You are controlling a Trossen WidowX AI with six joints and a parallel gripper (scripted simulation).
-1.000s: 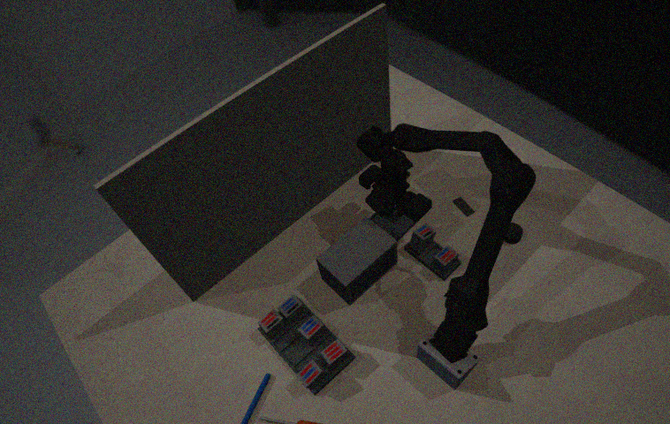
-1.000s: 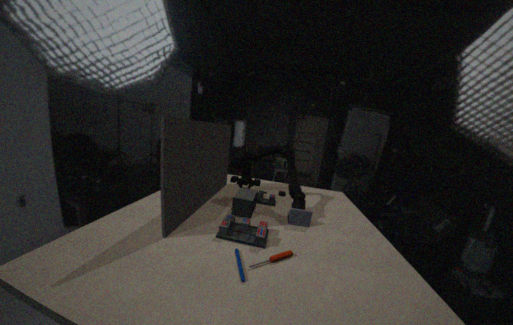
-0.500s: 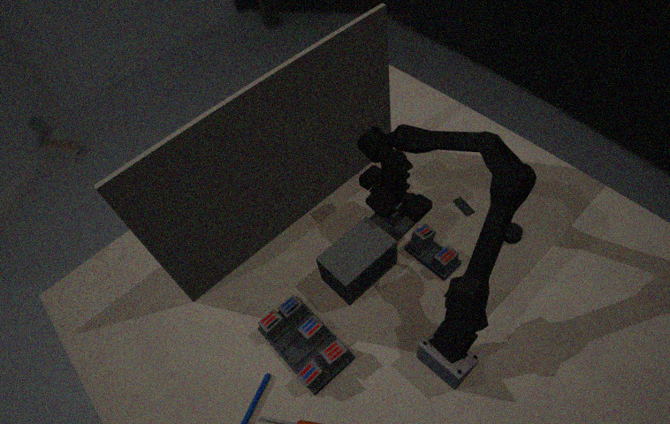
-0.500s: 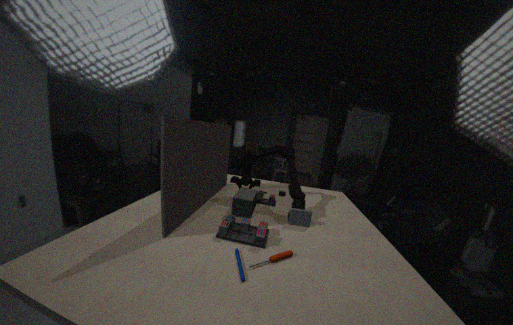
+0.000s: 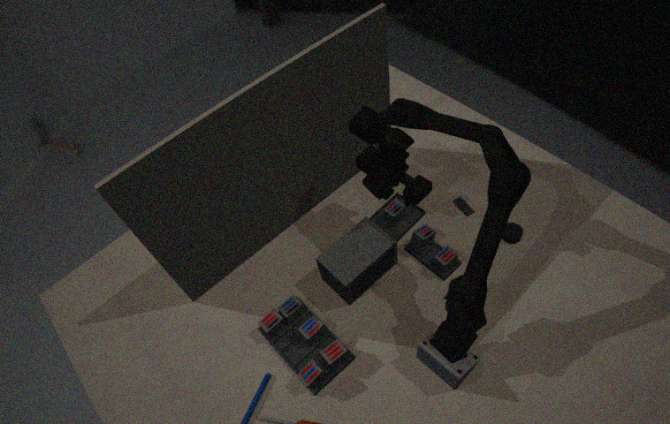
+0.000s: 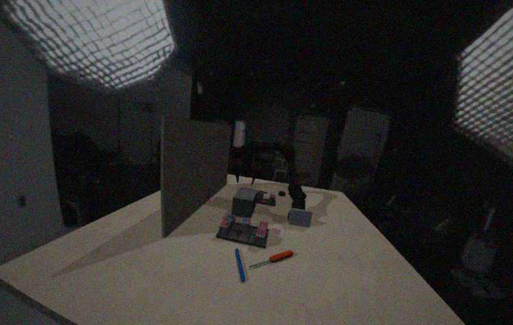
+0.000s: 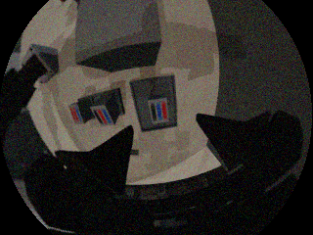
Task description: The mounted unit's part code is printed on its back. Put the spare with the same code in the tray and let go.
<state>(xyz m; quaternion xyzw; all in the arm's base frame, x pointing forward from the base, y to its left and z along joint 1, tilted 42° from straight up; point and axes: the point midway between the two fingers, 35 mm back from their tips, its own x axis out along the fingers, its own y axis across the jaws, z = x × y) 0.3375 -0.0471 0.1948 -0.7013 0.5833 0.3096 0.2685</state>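
My gripper (image 5: pixel 399 191) (image 6: pixel 246 182) (image 7: pixel 164 123) is open, its fingers spread above a unit (image 5: pixel 394 206) (image 7: pixel 158 111) with black, blue and red stripes. That unit sits in the dark tray (image 5: pixel 405 223) (image 7: pixel 166 88) and touches neither finger. A small dark base (image 5: pixel 428 252) (image 7: pixel 117 98) beside the tray bears two striped units, one (image 5: pixel 423 230) (image 7: pixel 104 115) nearer the tray and one (image 5: pixel 446 255) (image 7: pixel 75 113) farther off. A larger rack (image 5: pixel 296 344) (image 6: pixel 241 235) holds several striped spares. I cannot tell which unit is the mounted one; no printed code is readable.
A grey box (image 5: pixel 357 249) (image 6: pixel 244 197) stands between the tray and the larger rack. A tall panel (image 5: pixel 255 157) (image 6: pixel 195 172) rises alongside. A blue pen (image 5: pixel 256 399) (image 6: pixel 239 265) and an orange screwdriver (image 6: pixel 281 256) lie near the rack. A small dark plate (image 5: pixel 462 206) lies beyond the tray.
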